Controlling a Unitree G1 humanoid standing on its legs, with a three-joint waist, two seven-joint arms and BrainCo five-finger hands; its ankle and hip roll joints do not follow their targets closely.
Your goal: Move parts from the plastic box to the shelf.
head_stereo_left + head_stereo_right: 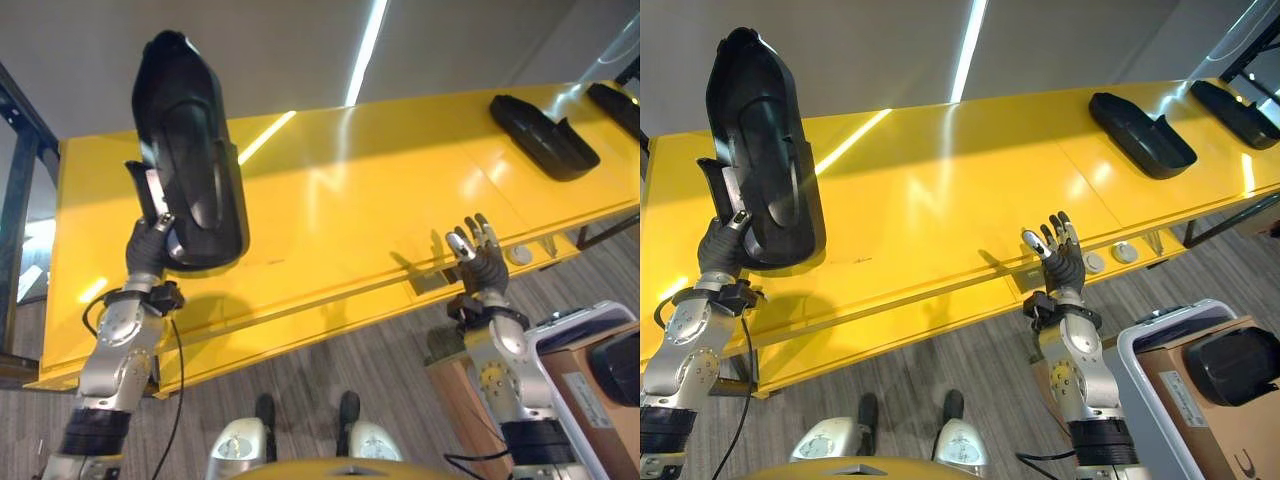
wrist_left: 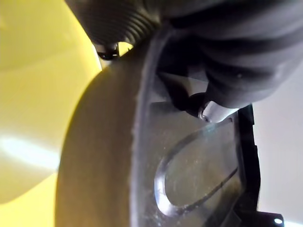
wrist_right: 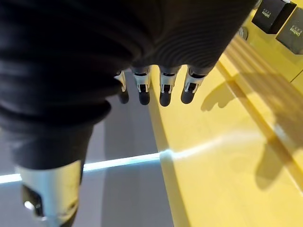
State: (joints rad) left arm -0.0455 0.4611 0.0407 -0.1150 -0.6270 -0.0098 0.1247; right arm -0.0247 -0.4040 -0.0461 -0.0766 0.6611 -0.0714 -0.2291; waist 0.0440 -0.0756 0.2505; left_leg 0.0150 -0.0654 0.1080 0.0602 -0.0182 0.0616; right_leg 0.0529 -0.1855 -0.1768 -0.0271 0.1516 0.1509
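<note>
My left hand is shut on the lower end of a long black moulded plastic part, holding it in the air above the left end of the yellow shelf. In the left wrist view the thumb presses on the part's ribbed inner face. Two more black parts lie on the shelf at the far right. My right hand is raised in front of the shelf's front edge, open, with straight fingers and nothing in it.
A grey-rimmed plastic box stands at the lower right with a black part on cardboard inside. White round fittings sit under the shelf's front lip. A dark frame post borders the shelf on the left.
</note>
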